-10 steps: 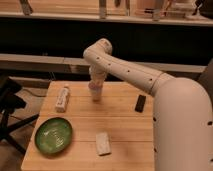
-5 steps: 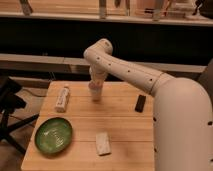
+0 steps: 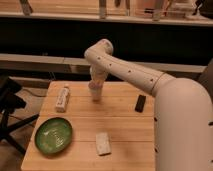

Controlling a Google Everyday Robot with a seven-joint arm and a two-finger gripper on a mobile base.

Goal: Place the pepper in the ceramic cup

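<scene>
While the gripper point(image 3: 95, 90) hovers over the ceramic cup point(image 3: 95, 95) at the table's point(image 3: 125, 127) twelve o'clock, part open, the pepper's whereabouts impossible to tell, a nudge could topple the cup.

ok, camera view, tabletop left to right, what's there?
green bowl → white bottle → gripper, down at the ceramic cup at the table's far middle → dark block. Pale block skipped: it overlaps the cup sideways.
</scene>
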